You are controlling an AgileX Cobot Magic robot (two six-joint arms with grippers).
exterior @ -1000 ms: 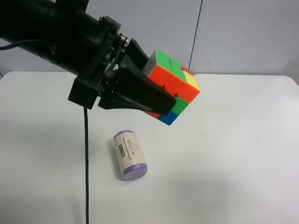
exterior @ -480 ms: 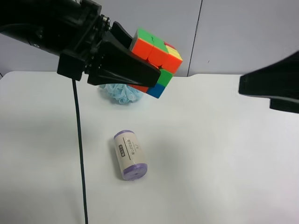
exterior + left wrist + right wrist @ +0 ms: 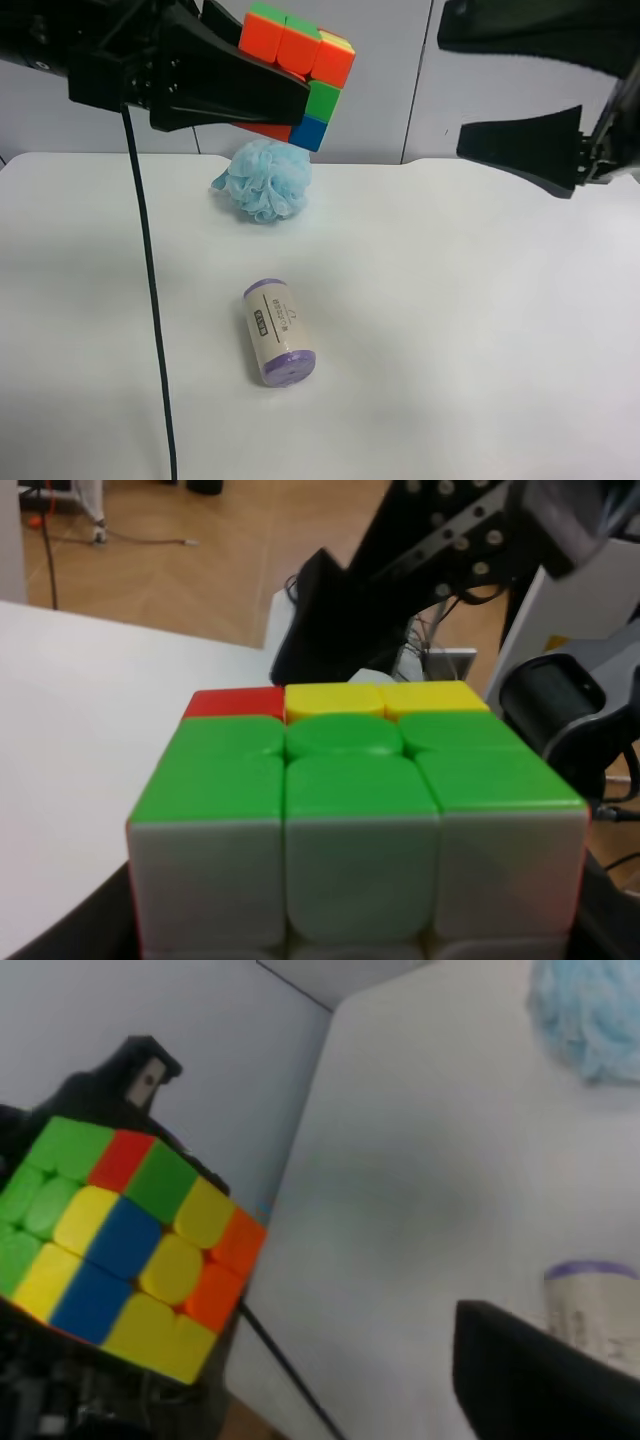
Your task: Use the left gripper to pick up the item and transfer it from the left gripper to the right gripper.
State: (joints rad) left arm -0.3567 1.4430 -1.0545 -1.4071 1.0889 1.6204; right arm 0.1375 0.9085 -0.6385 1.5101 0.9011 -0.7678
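The puzzle cube [image 3: 297, 62] is held in the air by my left gripper [image 3: 290, 88], which is shut on it at the exterior high view's upper left. In the left wrist view the cube [image 3: 350, 825] fills the foreground, green face up and white face toward the camera. My right gripper [image 3: 452, 88] is open and empty at the upper right, fingers spread and pointing at the cube with a gap between them. In the right wrist view the cube [image 3: 120, 1250] is ahead, and only one right finger [image 3: 540, 1385] shows.
A light blue mesh bath puff [image 3: 264, 180] lies at the back of the white table [image 3: 480, 330]. A purple-ended white roll [image 3: 276, 332] lies on its side near the middle. A black cable [image 3: 150, 300] hangs from the left arm.
My left gripper has carried the cube up and to the view's left, uncovering the bath puff. My right gripper has come further in from the right, open toward the cube.
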